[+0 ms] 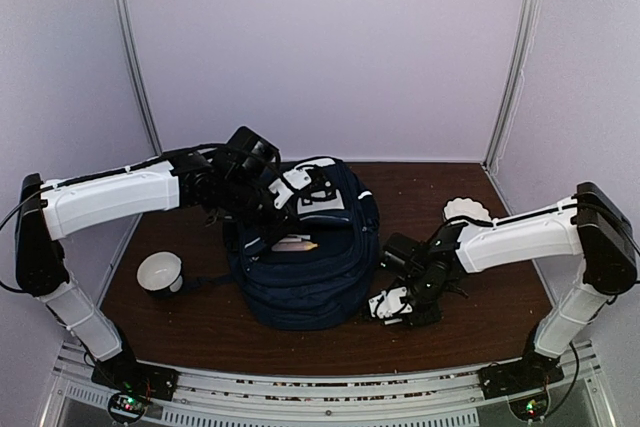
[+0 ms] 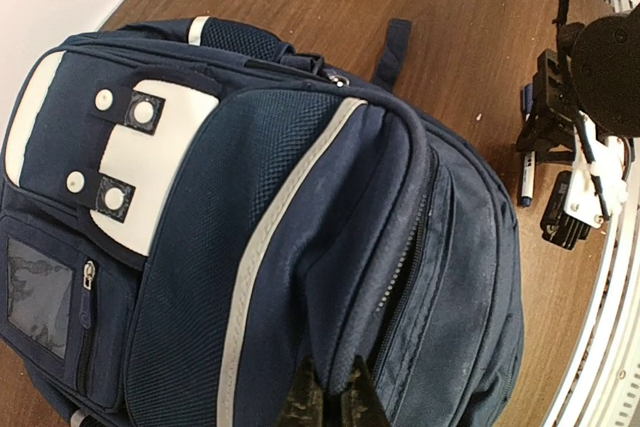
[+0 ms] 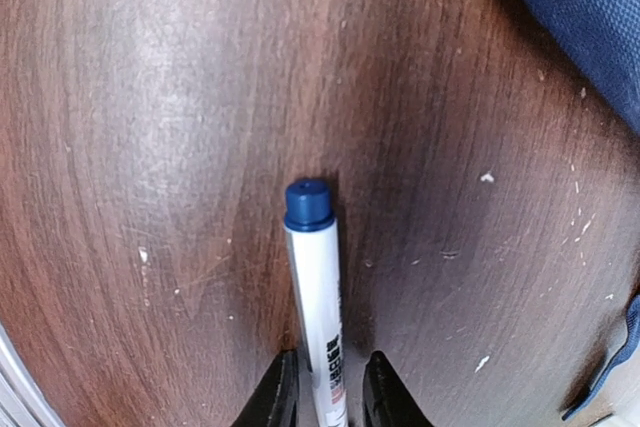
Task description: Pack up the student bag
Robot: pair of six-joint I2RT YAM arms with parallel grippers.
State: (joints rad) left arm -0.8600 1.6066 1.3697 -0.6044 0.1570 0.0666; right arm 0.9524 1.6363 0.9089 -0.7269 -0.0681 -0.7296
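Item: student bag (image 1: 305, 267), centre of the top view, on the bench (image 1: 200, 317). Your left hand (image 2: 330, 402) is closed at its zip edge.
Item: blue-capped marker (image 3: 315, 287), flat on the bench. Its long axis runs up-frame from your right hand (image 3: 330, 392), whose fingers straddle it; it is not clamped. The bag lies just left of that hand in the top view.
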